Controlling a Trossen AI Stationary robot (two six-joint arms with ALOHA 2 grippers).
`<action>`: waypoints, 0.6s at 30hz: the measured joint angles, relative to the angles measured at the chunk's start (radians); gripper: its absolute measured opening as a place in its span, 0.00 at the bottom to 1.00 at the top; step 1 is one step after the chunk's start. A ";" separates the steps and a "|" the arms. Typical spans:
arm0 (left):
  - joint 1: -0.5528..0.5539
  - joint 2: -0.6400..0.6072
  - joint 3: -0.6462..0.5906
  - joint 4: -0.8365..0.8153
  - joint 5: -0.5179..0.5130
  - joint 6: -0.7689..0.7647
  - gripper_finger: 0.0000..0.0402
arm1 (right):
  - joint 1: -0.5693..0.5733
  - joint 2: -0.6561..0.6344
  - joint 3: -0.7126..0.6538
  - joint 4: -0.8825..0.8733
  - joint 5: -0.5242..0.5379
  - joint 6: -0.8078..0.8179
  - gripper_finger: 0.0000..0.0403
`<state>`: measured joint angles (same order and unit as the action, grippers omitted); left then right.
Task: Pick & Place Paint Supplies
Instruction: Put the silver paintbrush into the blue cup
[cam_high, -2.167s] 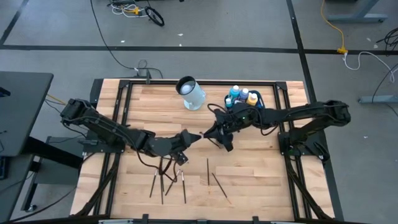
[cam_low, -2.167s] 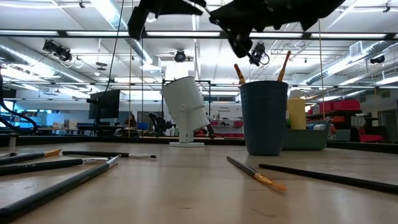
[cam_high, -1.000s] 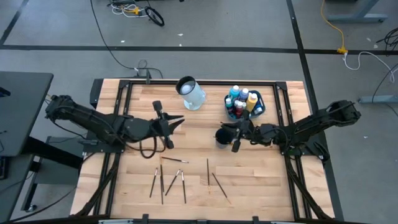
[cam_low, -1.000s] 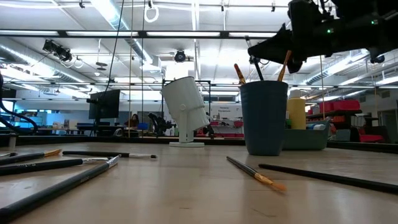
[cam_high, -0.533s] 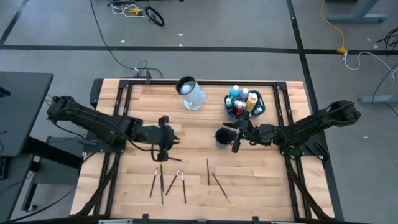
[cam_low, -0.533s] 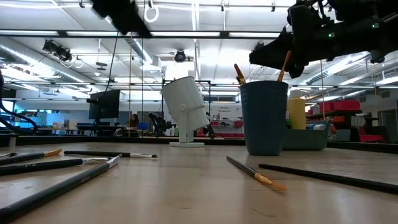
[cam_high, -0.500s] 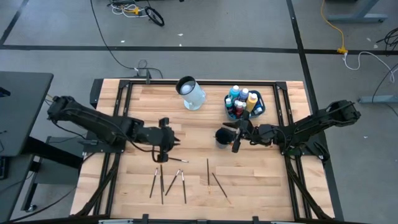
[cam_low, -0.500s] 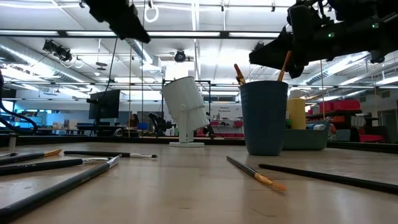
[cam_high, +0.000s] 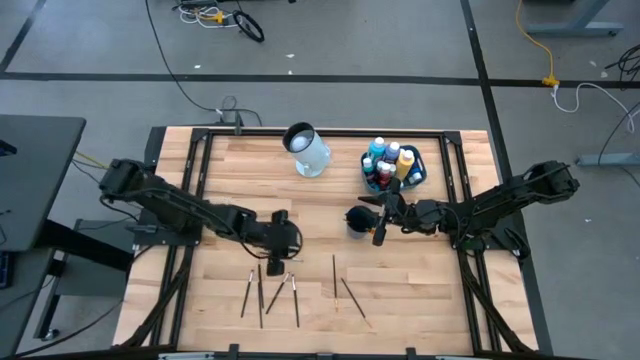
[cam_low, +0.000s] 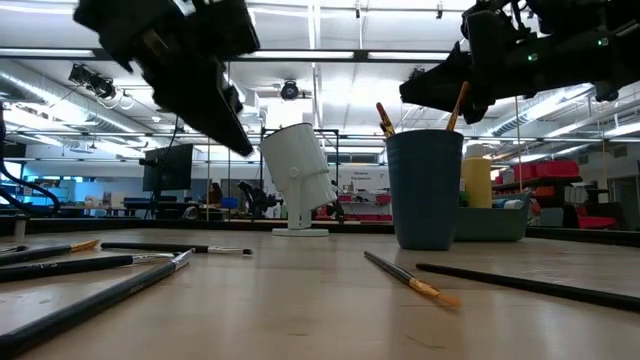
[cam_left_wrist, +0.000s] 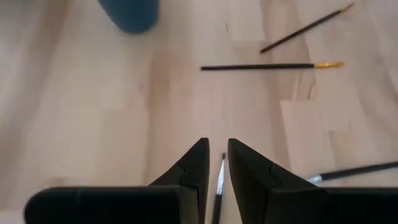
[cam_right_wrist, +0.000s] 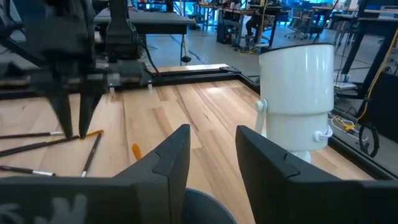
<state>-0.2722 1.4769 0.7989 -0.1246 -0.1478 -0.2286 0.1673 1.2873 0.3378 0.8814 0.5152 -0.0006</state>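
Now | left hand (cam_left_wrist: 214, 163) slightly parted | paintbrush (cam_left_wrist: 218, 186) lies lengthwise on the table below | right hand (cam_right_wrist: 211, 155) open

A pale wooden bench (cam_high: 420, 290) stands on a grey concrete floor (cam_high: 330, 40) strewn with cables (cam_high: 215, 15), under a workshop ceiling of long strip lights (cam_low: 330, 55), with desks and monitors (cam_low: 165, 165) beyond.

Wooden table (cam_high: 420, 290), dark blue cup (cam_high: 356, 220) near its middle, white jug (cam_high: 308, 150) beyond the cup, teal tub (cam_high: 421, 172) just beside the cup
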 joint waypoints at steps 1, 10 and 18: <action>0.000 0.030 0.000 0.020 0.012 0.000 0.17 | 0.000 0.000 0.000 0.000 0.000 -0.006 0.33; 0.015 0.217 -0.001 0.169 0.166 -0.025 0.29 | 0.000 0.000 0.000 -0.007 0.000 -0.009 0.33; 0.031 0.227 0.000 0.168 0.131 0.075 0.39 | -0.001 0.000 0.000 -0.007 0.001 -0.044 0.33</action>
<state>-0.2408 1.7035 0.7990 0.0432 -0.0171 -0.1537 0.1659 1.2873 0.3378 0.8744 0.5159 -0.0448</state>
